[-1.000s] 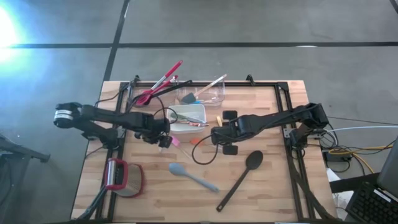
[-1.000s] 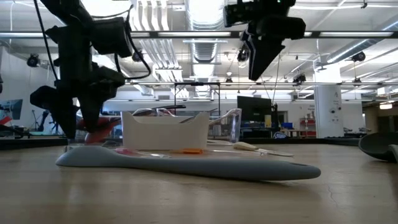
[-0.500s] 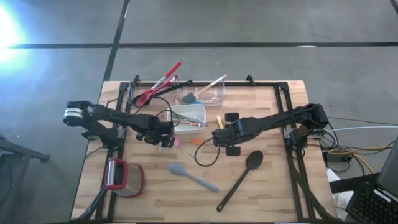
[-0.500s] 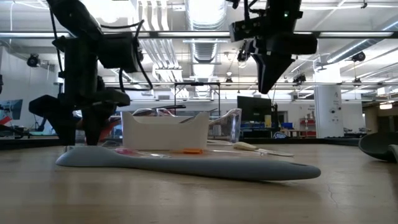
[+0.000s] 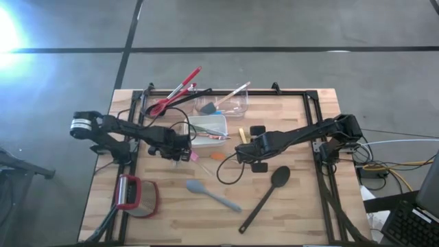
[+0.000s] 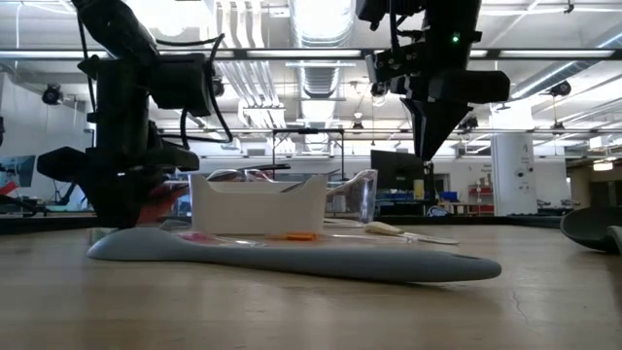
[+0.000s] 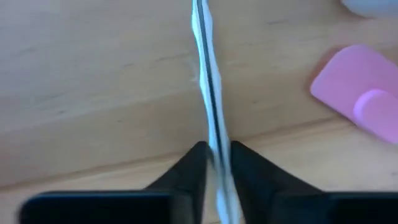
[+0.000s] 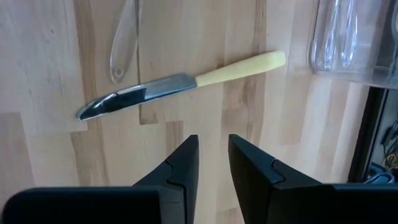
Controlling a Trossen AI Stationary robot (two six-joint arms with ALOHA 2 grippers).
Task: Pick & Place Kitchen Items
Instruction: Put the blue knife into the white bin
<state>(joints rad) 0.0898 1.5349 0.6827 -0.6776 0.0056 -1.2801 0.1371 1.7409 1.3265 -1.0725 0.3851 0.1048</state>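
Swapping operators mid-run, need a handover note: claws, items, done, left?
Left claw: pinching a thin pale utensil that lies on the table beside the pink piece, not lifted.
Right claw: slightly open, empty, hovering mid-table near the knife.
Done: some utensils sit in the white dish and clear tub.
Left: black spoon, grey-blue spatula, knife and pink piece loose on the table.
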